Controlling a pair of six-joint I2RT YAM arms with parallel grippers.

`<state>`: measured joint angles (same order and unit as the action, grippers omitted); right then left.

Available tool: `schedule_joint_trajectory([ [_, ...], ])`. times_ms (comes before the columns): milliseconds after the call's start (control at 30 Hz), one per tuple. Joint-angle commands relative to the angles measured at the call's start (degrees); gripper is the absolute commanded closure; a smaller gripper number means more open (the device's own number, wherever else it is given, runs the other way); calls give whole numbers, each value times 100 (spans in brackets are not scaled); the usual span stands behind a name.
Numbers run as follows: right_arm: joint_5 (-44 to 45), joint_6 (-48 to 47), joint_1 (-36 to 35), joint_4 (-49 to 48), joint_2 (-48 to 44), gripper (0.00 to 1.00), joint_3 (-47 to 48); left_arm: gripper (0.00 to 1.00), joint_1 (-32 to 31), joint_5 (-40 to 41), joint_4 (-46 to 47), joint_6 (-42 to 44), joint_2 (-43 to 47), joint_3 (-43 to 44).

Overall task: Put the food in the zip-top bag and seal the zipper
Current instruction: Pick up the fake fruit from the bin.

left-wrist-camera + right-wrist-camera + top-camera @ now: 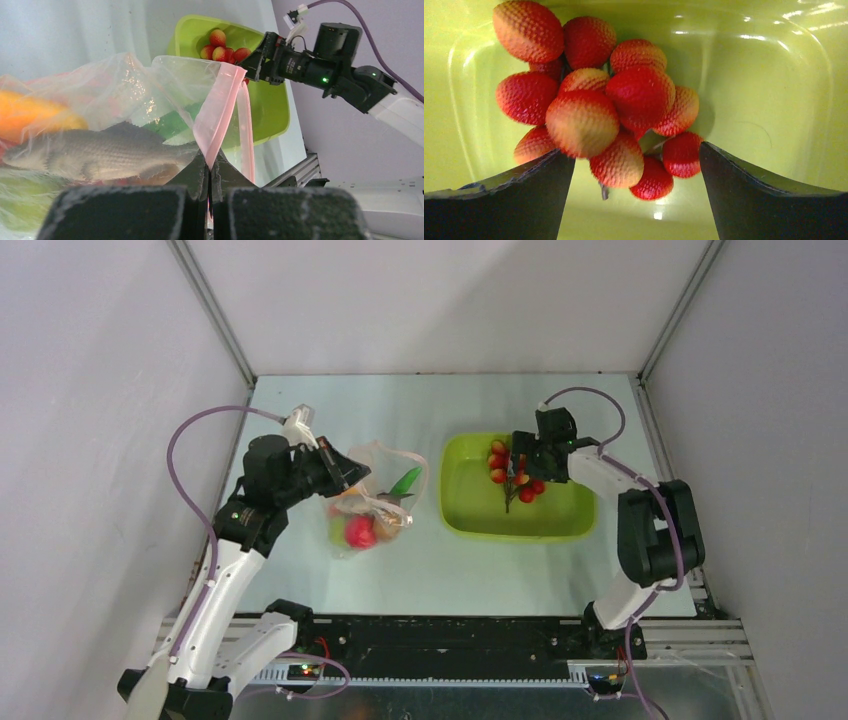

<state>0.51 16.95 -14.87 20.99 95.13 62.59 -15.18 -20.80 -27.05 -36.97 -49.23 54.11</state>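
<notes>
One bag point(372, 502) and one tub point(560, 520) are sitting on the table point(450, 580), with the tub at 3 o'clock from the bag and a gap between them. Two grippers are working, one at each container.

The left gripper point(209, 172) is pinching the zipper point(226, 97) with its jaws pressed tight together, holding one pink lip up. The second lip is hanging loose just beside it, so the mouth is gaping unsealed toward the tub.

Six kinds of food are showing through the clear plastic:
- One tomato point(360, 532) is lying at the bag's 6 o'clock end.
- One lime point(337, 531) is sitting at 9 o'clock from the tomato and touching it.
- One pod point(405, 480) is pointing toward 2 o'clock near the mouth.
- One orange piece point(30, 116) is lying deep in the bag.
- One grey scaly piece point(105, 152) is lying just below the orange piece in the left wrist view.
- One round brown piece is lying beside the tomato.

The tub is holding only the lychees point(589, 105). They are bunched in a single cluster of about a dozen, thirteen by count in the right wrist view. They are lying near the tub's middle, leaning toward 12 o'clock.

The right gripper point(518, 468) is hovering right over that cluster. Its jaws are standing wide, one finger on each side of the bunch, and are gripping nothing.
</notes>
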Motion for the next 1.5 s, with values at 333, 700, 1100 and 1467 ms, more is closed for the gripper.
schedule_joint_trajectory([
  [333, -196, 138, -70, -535, 835, 14, 532, 100, 50, -222, 404, 144, 87, 45],
  [700, 149, 121, -197, -230, 619, 69, 528, 100, 45, -203, 406, 137, 111, 44],
  [1100, 665, 128, -603, 204, -396, 94, 529, 100, 52, -145, 386, 136, 188, 44],
  [1467, 1162, 184, -1182, 645, -2128, 98, 457, 100, 59, -212, 401, 133, 187, 47],
])
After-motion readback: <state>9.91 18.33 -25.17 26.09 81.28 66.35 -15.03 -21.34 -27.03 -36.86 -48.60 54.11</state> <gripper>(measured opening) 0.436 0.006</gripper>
